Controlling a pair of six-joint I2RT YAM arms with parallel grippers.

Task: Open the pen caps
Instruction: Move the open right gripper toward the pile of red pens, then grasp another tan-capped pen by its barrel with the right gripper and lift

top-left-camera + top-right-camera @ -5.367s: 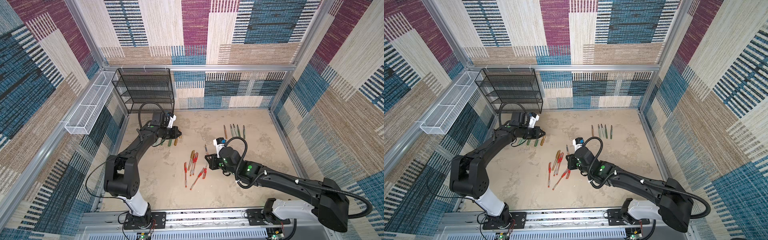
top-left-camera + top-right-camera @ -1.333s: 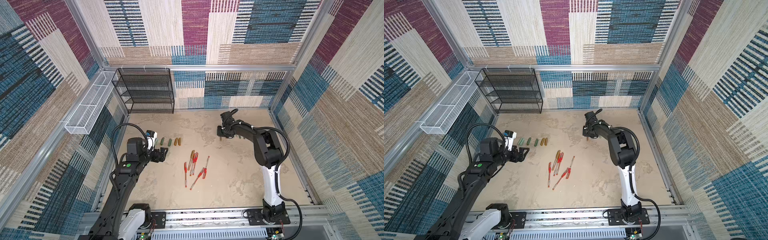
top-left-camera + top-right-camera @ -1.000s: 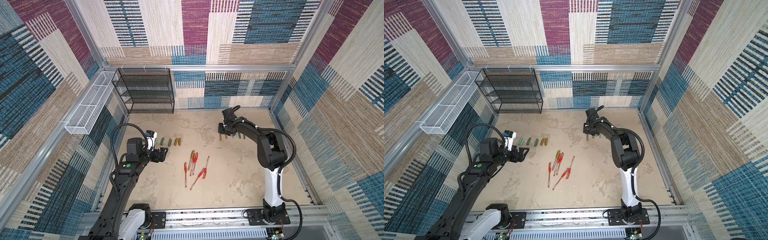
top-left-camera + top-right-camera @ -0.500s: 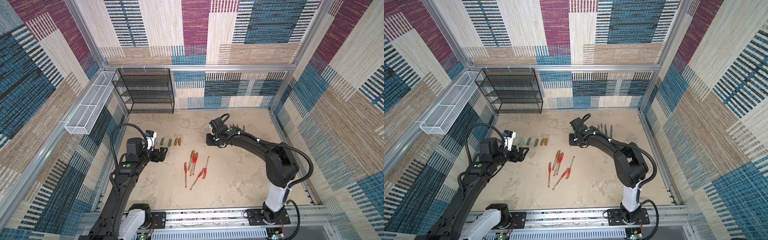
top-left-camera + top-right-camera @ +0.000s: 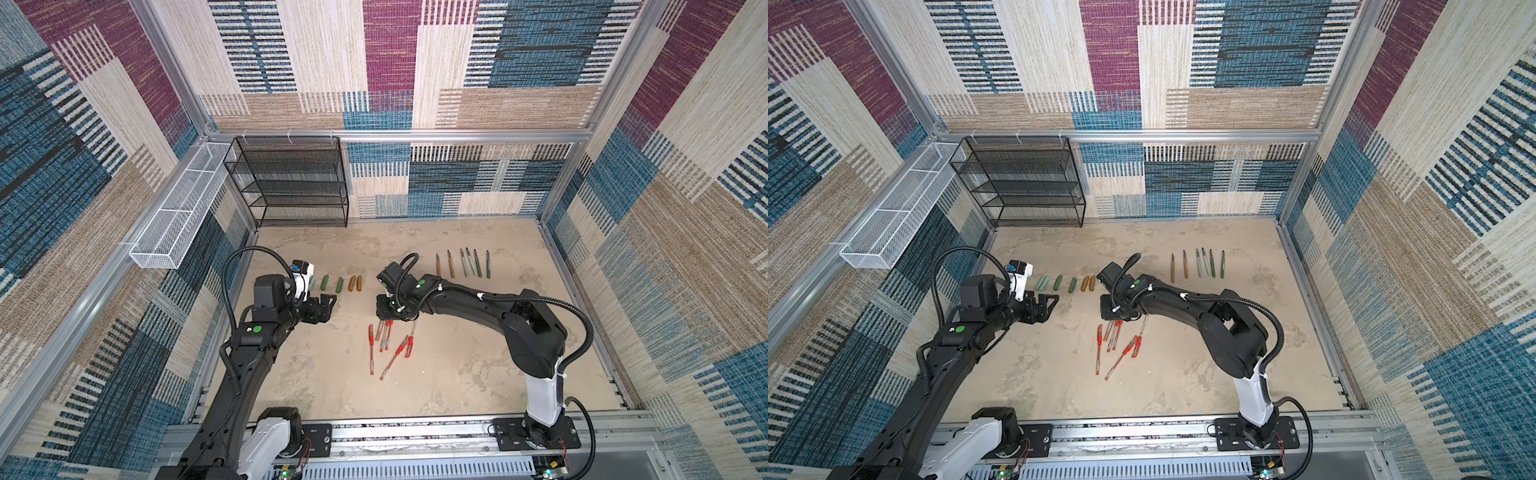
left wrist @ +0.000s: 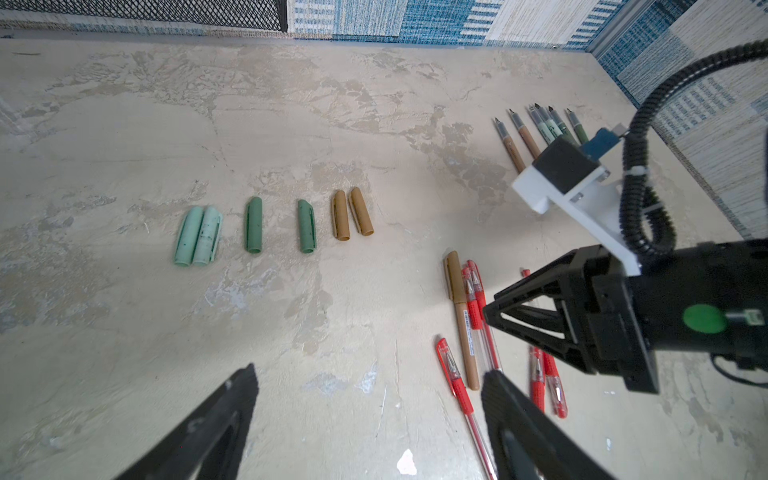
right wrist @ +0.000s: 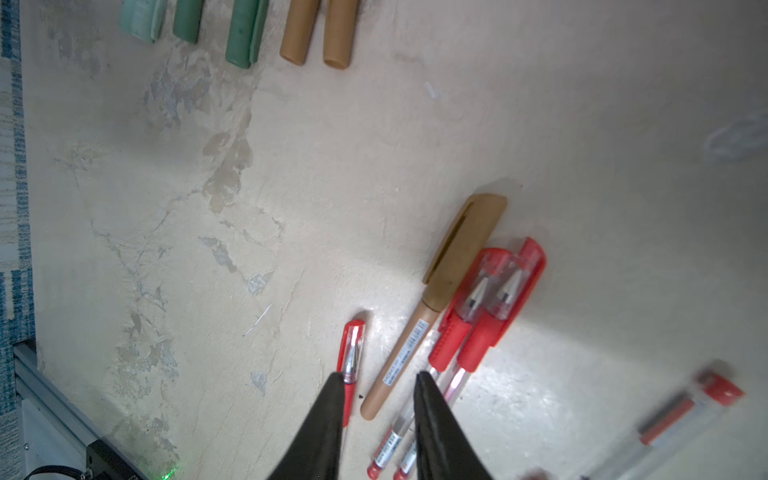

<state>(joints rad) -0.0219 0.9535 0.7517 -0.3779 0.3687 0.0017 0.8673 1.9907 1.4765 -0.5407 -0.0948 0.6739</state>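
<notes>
Looking down on a mottled beige bench (image 5: 457,374) walled by patchwork carpet panels (image 5: 390,62), black mesh shelf (image 5: 291,183) in the back left corner. Finds six loose pen caps (image 6: 253,224) rowed toward the left edge, more still fitted on pens (image 6: 462,316) mid-bench. Sees the left gripper (image 6: 368,374) spread wide and empty, the right gripper (image 7: 378,376) narrowly parted, clasping nothing, over those pens.

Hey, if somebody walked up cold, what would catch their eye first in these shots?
The scatter of red pens mid-table, with the right claw poised over a capped brown pen beside them. Then the tidy row of loose caps at left and bare barrels at back right.
</notes>
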